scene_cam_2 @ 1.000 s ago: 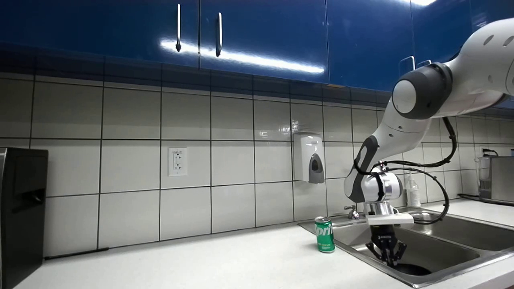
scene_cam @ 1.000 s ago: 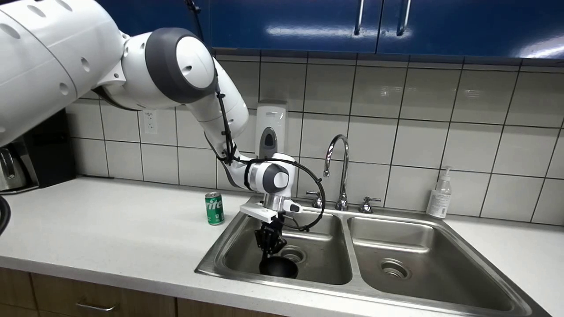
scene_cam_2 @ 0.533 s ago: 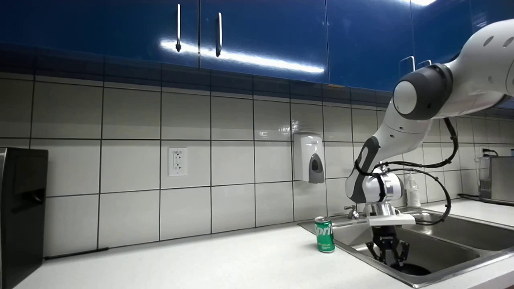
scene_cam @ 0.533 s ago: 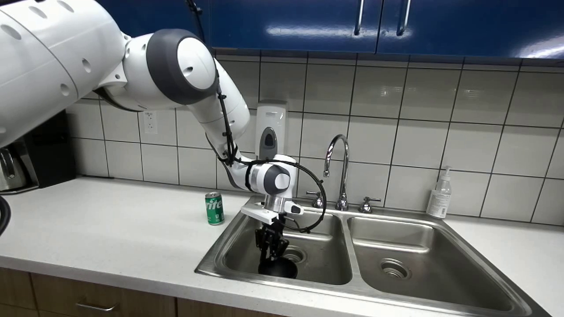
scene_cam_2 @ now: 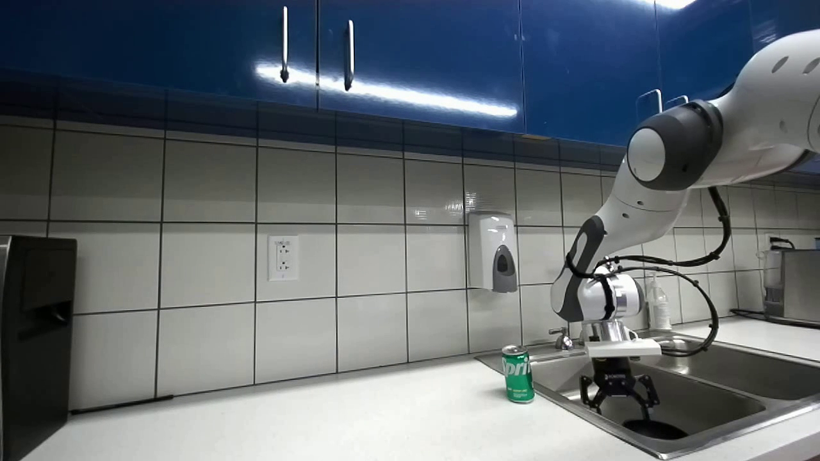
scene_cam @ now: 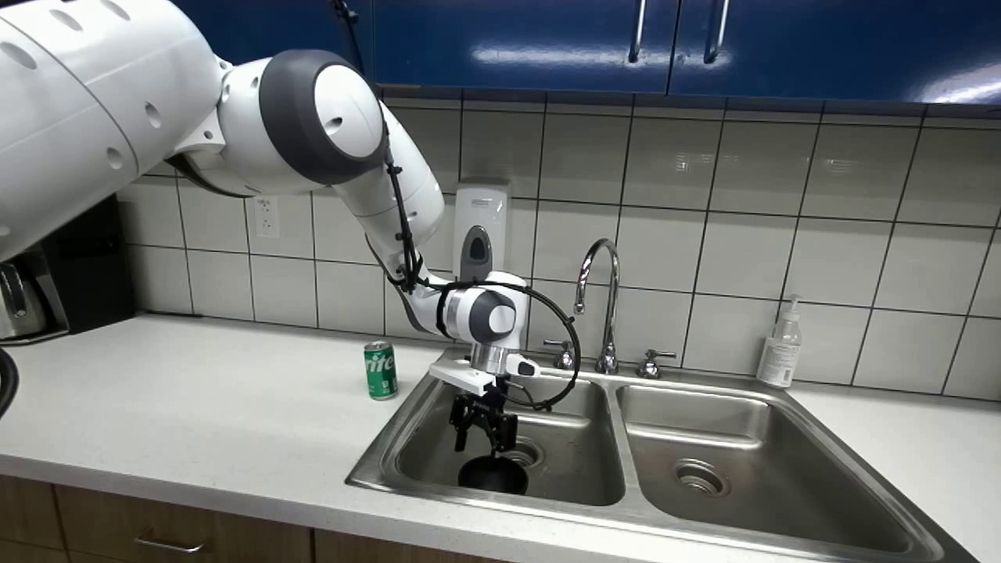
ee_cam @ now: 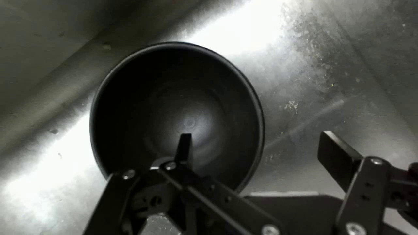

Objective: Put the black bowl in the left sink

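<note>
The black bowl [scene_cam: 493,475] rests near the front edge of the left sink [scene_cam: 579,469], its opening facing up in the wrist view. Above it, my gripper [scene_cam: 483,446] points down with its jaws spread wide and nothing between them. In the wrist view, one fingertip [ee_cam: 185,143] overlaps the inside of the black bowl [ee_cam: 183,81], while the opposite fingertip [ee_cam: 336,153] lies outside the rim, over bare steel. Only the rim's lower left part is hidden there, behind the finger linkage. An exterior view also has the spread gripper [scene_cam_2: 621,411] over the bowl [scene_cam_2: 660,429].
A green soda can [scene_cam: 381,371] stands on the counter beside the sink edge. The faucet [scene_cam: 608,305] rises behind the basins. To the right is another basin [scene_cam: 751,485] with its own drain, and a soap bottle [scene_cam: 780,344] stands behind it. A dispenser [scene_cam: 480,231] hangs on the tiles.
My gripper has gone from shut at the bowl's rim to wide apart, letting go of it. The bowl stays at nearly the same spot in the basin, and the arm has hardly moved.
</note>
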Controlling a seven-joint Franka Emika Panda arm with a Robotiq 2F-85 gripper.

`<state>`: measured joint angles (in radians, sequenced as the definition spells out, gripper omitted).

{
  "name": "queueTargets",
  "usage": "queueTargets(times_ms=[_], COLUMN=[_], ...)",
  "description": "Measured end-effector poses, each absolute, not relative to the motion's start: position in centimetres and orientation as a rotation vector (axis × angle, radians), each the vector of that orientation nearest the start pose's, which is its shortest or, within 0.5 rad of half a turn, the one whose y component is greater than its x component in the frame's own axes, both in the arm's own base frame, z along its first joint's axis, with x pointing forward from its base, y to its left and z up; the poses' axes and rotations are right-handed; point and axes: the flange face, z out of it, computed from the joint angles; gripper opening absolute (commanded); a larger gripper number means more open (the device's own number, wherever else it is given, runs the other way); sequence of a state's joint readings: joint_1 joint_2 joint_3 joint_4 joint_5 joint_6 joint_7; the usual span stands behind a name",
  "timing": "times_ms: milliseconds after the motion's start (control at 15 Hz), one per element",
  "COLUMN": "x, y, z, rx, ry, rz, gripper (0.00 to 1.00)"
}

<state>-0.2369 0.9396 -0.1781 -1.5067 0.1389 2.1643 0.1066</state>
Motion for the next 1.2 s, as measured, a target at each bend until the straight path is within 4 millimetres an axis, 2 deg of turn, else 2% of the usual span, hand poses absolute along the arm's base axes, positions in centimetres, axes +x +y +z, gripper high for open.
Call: queueTargets(times_ms=[267,667,933,1200], x=[62.8,63.8,63.7,63.1], y=[-25.4,-25.2,-24.1,-22.2], z=[10.7,14.9,17.8,20.7], rx=[-3.005,-3.021,-3.031,-3.041], ry=[0.867,0.864,0.85,0.82], rz=[0.37,0.198,0.089,-0.015], gripper=[1.0,1.0,1.0,1.0])
